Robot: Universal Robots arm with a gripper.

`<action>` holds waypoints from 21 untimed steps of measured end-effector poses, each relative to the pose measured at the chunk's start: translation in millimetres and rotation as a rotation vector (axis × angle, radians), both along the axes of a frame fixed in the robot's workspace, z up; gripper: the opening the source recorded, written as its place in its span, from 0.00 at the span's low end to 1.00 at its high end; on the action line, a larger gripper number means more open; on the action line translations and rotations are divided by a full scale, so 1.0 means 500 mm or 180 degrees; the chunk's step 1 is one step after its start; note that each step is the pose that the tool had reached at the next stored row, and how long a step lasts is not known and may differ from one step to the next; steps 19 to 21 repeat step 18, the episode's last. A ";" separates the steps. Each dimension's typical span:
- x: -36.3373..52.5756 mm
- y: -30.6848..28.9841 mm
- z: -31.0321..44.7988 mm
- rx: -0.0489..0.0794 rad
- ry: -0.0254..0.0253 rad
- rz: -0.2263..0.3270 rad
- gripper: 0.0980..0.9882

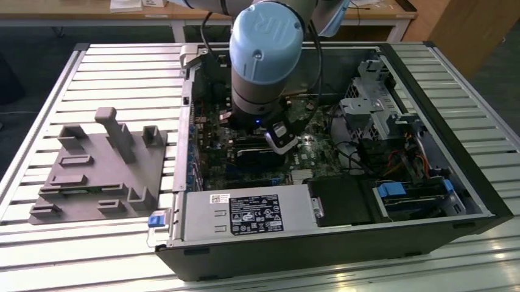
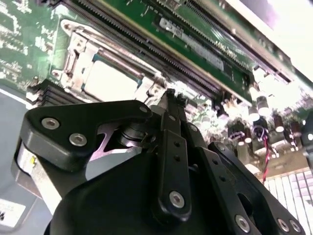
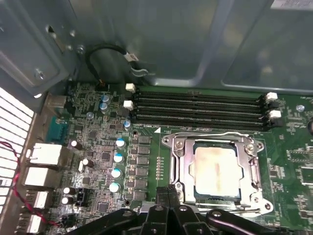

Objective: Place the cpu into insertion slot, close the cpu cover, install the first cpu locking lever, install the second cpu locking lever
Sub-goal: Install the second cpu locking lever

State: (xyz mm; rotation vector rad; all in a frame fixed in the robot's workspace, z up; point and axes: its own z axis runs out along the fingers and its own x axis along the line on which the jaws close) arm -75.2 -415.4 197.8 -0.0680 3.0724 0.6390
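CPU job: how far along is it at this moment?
Done, by the look of it: the cpu sits in its socket and the cpu cover lies closed over it as a frame, seen in both wrist views. In hand: the pincer is shut and holds nothing, its tips at the cover's edge. I cannot tell whether either locking lever is latched.

A table [image 1: 73, 79] of pale ribbed metal slats carries the scene in the exterior view; an open black computer case [image 1: 341, 240] lies on its side on the slats, toward the exterior view's right; a grey moulded fixture block [image 1: 97, 173] with upright pegs rests just beside it, toward the exterior view's left.
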 end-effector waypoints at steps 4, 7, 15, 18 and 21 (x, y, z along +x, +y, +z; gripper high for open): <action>0.000 0.000 0.023 0.0001 0.0000 0.0000 0.01; 0.000 0.000 0.032 0.0003 0.0000 0.0000 0.01; 0.000 0.000 0.053 0.0033 0.0000 0.0000 0.01; 0.000 0.000 0.054 0.0033 0.0000 0.0000 0.01; 0.000 0.000 0.054 0.0033 0.0000 0.0000 0.01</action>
